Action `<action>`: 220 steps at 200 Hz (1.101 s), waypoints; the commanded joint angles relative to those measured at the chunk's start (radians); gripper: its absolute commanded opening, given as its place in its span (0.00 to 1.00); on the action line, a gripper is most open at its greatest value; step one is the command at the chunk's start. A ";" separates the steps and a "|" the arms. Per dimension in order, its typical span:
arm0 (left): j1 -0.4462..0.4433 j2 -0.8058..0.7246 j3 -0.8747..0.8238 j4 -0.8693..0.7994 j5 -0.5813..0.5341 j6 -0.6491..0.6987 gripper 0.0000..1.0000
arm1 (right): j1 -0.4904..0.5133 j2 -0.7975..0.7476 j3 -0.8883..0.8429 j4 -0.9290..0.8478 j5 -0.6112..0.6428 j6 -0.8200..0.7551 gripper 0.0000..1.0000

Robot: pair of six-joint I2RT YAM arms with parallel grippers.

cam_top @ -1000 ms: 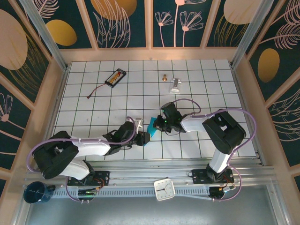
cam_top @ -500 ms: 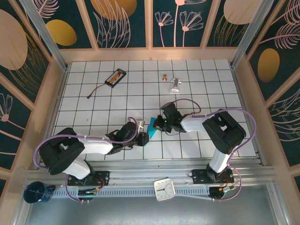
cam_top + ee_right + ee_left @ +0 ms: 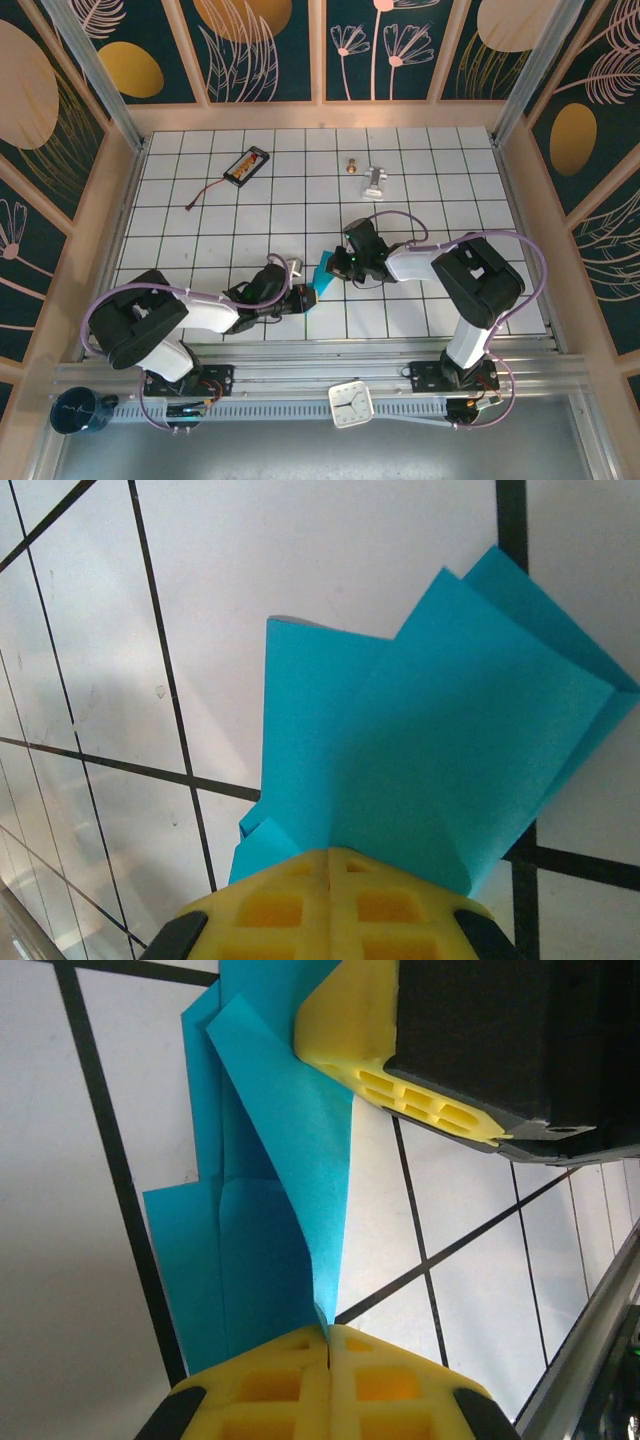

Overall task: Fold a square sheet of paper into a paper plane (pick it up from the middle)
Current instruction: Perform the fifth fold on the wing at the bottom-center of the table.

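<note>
Toward the near middle of the table, the half-folded teal paper is clamped at opposite ends by the left gripper and the right gripper, likely to steady a crease.

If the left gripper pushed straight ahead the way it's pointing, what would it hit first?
Beyond the folded teal paper it pinches, what it would hit first can't be told; depth unclear.
</note>
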 commanded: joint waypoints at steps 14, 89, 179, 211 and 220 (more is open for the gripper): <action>0.004 0.011 -0.038 0.005 0.078 -0.040 0.03 | -0.002 0.037 -0.006 -0.017 0.035 -0.023 0.05; 0.007 -0.184 0.000 -0.135 0.001 0.033 0.30 | -0.002 0.043 -0.002 -0.018 0.030 -0.026 0.05; 0.006 -0.149 0.100 -0.171 0.054 0.105 0.06 | -0.001 0.044 -0.010 -0.011 0.031 -0.023 0.05; 0.006 -0.060 0.141 -0.151 0.094 0.102 0.04 | -0.001 0.049 -0.006 -0.010 0.028 -0.024 0.05; 0.008 -0.045 0.146 -0.150 0.083 0.102 0.03 | -0.001 0.049 -0.007 -0.009 0.028 -0.024 0.05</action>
